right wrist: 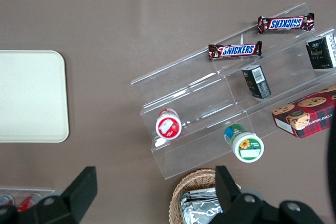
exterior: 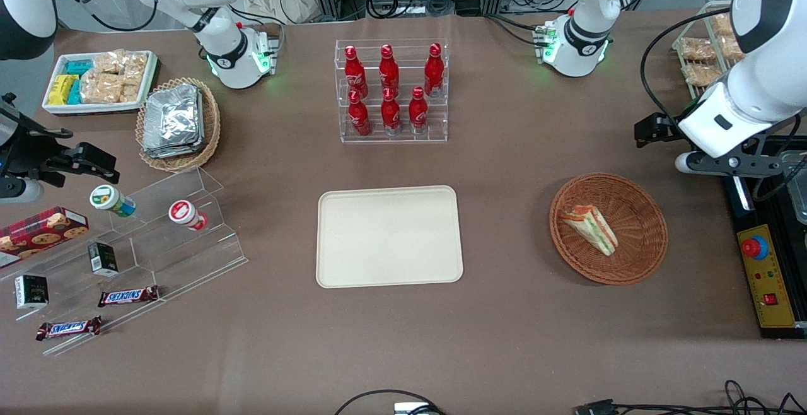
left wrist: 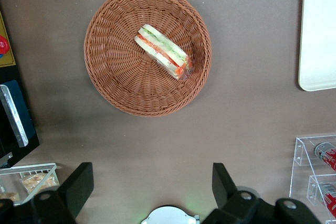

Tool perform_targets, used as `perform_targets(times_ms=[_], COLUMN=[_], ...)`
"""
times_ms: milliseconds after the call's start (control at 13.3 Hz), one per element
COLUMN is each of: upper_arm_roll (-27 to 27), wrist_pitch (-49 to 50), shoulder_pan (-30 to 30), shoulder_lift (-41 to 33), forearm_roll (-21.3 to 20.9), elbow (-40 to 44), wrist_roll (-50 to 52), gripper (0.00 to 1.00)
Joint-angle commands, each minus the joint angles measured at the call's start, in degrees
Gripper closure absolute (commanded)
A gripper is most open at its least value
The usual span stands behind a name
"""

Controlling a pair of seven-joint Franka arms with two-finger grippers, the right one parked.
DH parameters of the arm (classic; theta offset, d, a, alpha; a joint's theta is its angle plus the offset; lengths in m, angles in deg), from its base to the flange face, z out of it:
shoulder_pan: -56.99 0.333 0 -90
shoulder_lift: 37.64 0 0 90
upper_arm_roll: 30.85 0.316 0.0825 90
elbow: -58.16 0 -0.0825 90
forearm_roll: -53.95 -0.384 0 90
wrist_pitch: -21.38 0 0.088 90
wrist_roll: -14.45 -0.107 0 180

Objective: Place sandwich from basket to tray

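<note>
From the front, the sandwich [exterior: 589,228] lies in the basket [exterior: 643,257], well apart from the bare tray [exterior: 389,236]; the gripper [exterior: 656,130] hangs above the table, farther from the camera than the basket. The wrist view adds its fingers [left wrist: 79,184] spread wide, holding nothing. The reach seems unstarted; next, descend over the sandwich.

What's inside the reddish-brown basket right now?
Only the sandwich lies in the basket, resting on its side. The weave beneath it is covered. The end effector hangs open above the table, apart from the basket, holding nothing.
</note>
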Motion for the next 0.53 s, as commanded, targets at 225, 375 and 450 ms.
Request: perform_targets(times_ms=[225, 375, 450], upper_arm_roll=[-0.2, -0.1, -0.1], wrist_pitch=[0.4, 0.4, 0.4], shoulder_pan=[0.3, 0.3, 0.3], shoulder_lift=[0.0, 0.2, 0.2], forearm_roll=[-0.6, -0.7, -0.7], elbow=[0.5, 0.6, 0.5], wrist_roll=[0.0, 0.0, 0.0], gripper=[0.00, 0.00, 0.00])
